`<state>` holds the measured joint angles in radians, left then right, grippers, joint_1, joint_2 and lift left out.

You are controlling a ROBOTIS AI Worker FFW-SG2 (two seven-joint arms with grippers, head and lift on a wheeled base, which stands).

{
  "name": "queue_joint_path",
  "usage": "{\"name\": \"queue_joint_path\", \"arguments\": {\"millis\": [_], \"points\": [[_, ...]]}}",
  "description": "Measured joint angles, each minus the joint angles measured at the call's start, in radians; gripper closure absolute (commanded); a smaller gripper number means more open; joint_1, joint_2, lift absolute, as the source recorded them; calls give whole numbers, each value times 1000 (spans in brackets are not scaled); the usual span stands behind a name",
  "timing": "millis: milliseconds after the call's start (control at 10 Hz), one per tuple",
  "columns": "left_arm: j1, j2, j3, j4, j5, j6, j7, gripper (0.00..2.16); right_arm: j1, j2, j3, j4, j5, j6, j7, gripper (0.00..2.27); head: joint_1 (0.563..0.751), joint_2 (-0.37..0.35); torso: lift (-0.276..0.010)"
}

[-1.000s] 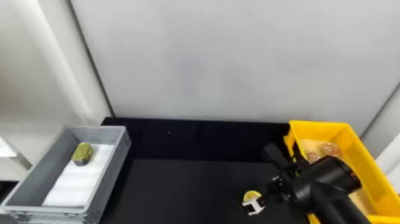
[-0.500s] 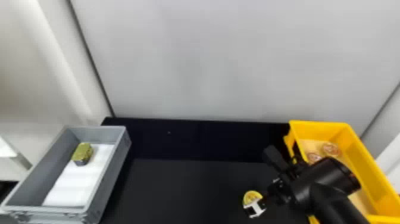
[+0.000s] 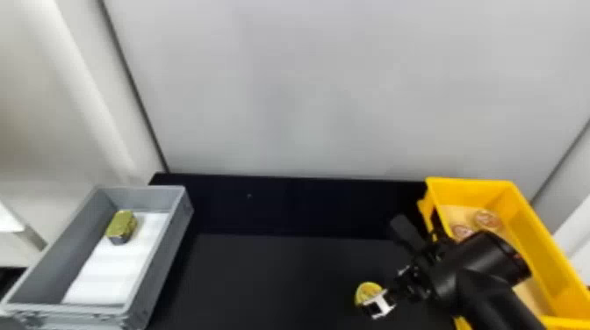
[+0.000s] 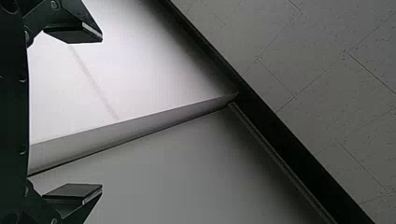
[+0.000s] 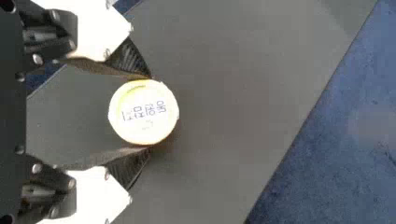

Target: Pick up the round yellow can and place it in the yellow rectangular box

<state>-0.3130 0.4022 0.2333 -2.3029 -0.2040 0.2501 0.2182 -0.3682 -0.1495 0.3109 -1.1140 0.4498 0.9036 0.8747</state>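
Note:
In the head view my right gripper (image 3: 384, 296) is low over the dark table, at the round yellow can (image 3: 368, 293). The right wrist view has the can (image 5: 144, 112) end-on between the two fingertips of my right gripper (image 5: 148, 113), one touching each side; the gripper is shut on it. The yellow rectangular box (image 3: 542, 245) stands on the right, partly behind the right arm. My left gripper (image 4: 74, 112), in the left wrist view, is open with nothing between its fingers, facing pale panels and ceiling tiles.
Inside the yellow box lie round reddish lids (image 3: 487, 218) on a tan base. A grey bin (image 3: 169, 245) at the left holds a yellow-green block (image 3: 121, 226) on white padding (image 3: 105, 274). A tall pale panel (image 3: 307, 87) rises behind the black table (image 3: 272, 281).
Against the earlier head views, the right gripper's fingertips have shifted very slightly at the can, and a little more of its yellow top shows. The bins have stayed put.

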Motion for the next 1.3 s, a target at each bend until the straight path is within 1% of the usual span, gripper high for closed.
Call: {"name": "queue_joint_path", "arguments": {"millis": [600,800,1000,1300], "points": [[4,6,1,-1,1,1,0,142,-2,1,13,-2,3,-1,11,765,663,54,8],[5,7,1,-1,2,2,-1,142,1,0,14,-13,12,6,38,765,663,54,8],[8,10,0,-2,5,3,-2,142,17,-9,15,-85,41,50,81,765,663,54,8],[14,16,2,-6,10,12,-2,142,37,-52,12,-277,108,152,154,765,663,54,8]]}}
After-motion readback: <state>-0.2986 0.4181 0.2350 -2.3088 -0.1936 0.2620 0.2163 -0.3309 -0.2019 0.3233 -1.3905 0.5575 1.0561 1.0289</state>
